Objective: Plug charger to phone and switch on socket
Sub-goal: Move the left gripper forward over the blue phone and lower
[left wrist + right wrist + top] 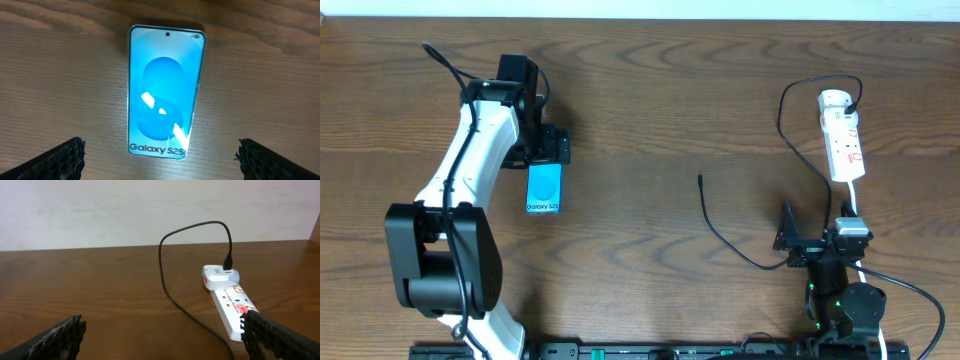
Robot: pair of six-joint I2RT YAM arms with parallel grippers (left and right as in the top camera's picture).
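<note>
The phone [545,188] lies flat on the table at the left, its blue screen up, with "Galaxy S25" text; it lies in the middle of the left wrist view [165,90]. My left gripper [548,148] hovers just beyond the phone's far end, open and empty [160,159]. The white socket strip [844,135] lies at the far right; it also shows in the right wrist view [231,309]. The black charger cable [798,140] runs from an adapter on the strip's far end to its plug tip [700,180], loose on the table. My right gripper [788,235] is open and empty [162,335], near the strip's near end.
The strip's white lead [855,205] runs toward my right arm's base [848,300]. The wooden table [650,110] reaches a pale wall at the back [125,210]. My left arm [470,170] stretches over the table's left side.
</note>
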